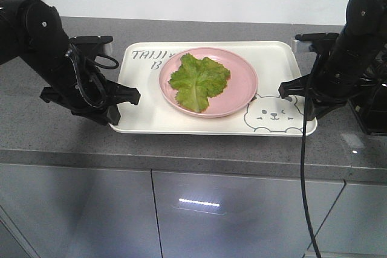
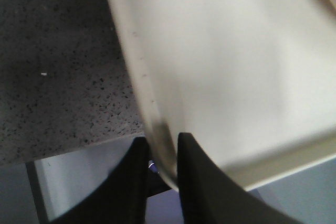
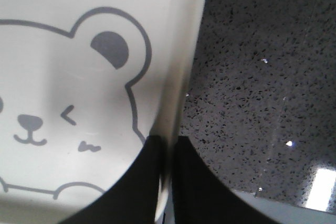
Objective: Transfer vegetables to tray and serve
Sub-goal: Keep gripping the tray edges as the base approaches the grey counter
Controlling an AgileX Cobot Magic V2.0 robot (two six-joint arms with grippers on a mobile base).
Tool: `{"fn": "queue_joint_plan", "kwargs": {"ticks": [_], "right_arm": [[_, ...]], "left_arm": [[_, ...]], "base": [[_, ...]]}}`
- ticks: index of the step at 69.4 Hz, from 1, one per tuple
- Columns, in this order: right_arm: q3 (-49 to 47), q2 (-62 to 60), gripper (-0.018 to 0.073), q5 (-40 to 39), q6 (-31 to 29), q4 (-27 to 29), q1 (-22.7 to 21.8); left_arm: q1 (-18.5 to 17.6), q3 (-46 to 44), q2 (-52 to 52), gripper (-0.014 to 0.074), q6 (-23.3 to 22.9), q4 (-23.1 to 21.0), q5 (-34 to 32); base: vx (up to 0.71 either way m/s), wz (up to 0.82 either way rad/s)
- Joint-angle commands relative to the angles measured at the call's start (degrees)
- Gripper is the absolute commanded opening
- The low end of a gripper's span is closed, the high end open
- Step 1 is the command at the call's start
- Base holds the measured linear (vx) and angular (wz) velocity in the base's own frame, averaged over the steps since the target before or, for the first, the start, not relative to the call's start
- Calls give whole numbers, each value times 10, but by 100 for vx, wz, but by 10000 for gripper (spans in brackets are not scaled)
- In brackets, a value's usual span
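Here, above a grey speckled desk [image 1: 60,131], both hands hold up a cream-white rectangular tray [image 1: 145,89] lettered "TAIJI" and printed with a winking bear face [image 1: 273,115] at its near right corner. A round pink plate [image 1: 242,83] sits on the middle of the tray. On the plate lies a crinkled green lettuce leaf [image 1: 198,81]. The left hand [image 1: 121,113] is clenched on the rim at the tray's near left corner. The right hand [image 1: 293,96] is clenched on the right rim beside the bear.
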Motion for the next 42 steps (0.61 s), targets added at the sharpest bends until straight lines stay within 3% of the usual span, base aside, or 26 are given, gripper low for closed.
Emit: {"fn": "queue_joint_plan", "kwargs": {"ticks": [1,42], "right_arm": [[-16,-32,-8,-4,-22,54,10],[-16,-32,-8,-4,-22,54,10]], "left_arm": [[-15,-18,-32,-8,13,-73,-41],[-15,-18,-32,-8,13,-73,-41]], "base": [[3,-2],[4,-1]]}}
